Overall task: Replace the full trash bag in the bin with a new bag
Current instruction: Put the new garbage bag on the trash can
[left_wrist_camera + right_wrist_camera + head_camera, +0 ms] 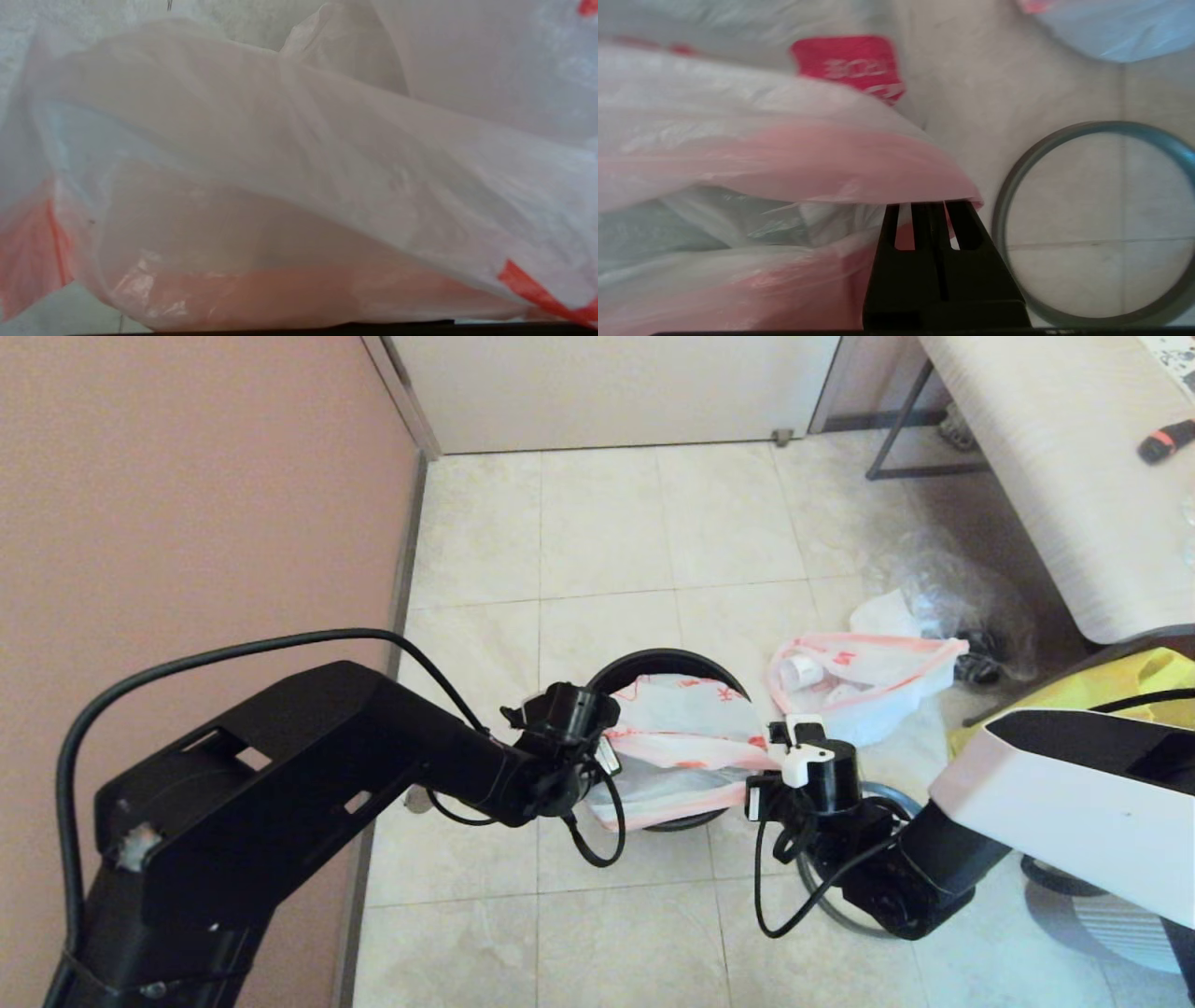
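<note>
Head view shows the bin point(695, 665) at the centre of the frame, with the new bag point(686, 747) stretched over its mouth between 2 grippers. To its right on the floor lies the full trash bag point(864, 677), already out of the bin, and lower right lies the loose grey hoop point(882, 793), just behind the right arm. So the step in hand looks like lining the bin: the bag's mouth is being spread across the opening. The next move, as I judge it, calls for drawing the edge outward and down over the bin's rim on both sides, without tearing the thin film, before the hoop goes on. The right gripper point(930, 205) sits at the bag's right edge, its fingers pressed together on the pink edge of the new bag. The left gripper point(602, 761) is at the bag's left edge; its fingers are hidden, though they appear nearly closed, seemingly on the plastic.
</note>
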`<state>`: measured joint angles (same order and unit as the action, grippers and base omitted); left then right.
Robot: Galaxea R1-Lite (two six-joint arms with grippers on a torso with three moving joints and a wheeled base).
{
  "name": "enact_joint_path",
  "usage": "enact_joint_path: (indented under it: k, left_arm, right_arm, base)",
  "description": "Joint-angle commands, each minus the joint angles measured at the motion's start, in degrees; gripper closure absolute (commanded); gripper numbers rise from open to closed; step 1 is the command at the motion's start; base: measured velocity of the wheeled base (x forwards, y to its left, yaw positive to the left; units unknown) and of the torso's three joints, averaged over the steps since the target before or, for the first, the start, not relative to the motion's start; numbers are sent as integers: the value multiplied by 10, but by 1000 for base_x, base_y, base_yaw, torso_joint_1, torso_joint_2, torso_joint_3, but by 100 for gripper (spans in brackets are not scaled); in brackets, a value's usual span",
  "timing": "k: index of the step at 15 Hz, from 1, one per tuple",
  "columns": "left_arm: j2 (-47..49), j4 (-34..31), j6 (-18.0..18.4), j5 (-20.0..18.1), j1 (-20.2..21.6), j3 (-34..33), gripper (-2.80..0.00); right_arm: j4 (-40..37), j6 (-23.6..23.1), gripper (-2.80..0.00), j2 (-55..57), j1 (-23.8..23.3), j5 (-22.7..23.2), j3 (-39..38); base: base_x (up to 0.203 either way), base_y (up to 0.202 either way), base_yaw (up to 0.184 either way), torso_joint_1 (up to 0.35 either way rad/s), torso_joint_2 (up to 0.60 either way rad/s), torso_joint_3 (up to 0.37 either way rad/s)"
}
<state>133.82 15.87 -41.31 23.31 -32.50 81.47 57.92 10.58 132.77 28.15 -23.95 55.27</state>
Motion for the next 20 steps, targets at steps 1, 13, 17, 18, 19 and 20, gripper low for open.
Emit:
enact_joint_path:
  k: [1,13,17,18,19,20]
  left_arm:
    - [8,1,-4,4,0,11,0]
    - [22,-2,-15,24,8,39,0]
    - [20,-3,-13,22,7,31,0]
    - [18,-2,-13,20,7,28,0]
    - [17,-3,-12,19,5,25,0]
    - [15,-2,-12,18,4,21,0]
  right_arm:
    - [1,0,0,27,23,0,4]
    - [-11,-54,0,105,-2,-3,80]
    - [-12,-62,0,90,-68,-13,121]
    - [-10,-58,0,74,-73,-14,122]
    - [-10,-52,0,58,-75,-14,121]
    - [-10,-46,0,44,-76,-14,121]
  base:
    - [0,0,0,0,0,0]
    - [0,0,0,0,0,0]
    - [0,0,0,0,0,0]
    - [0,0,0,0,0,0]
    - [0,0,0,0,0,0]
    - [0,0,0,0,0,0]
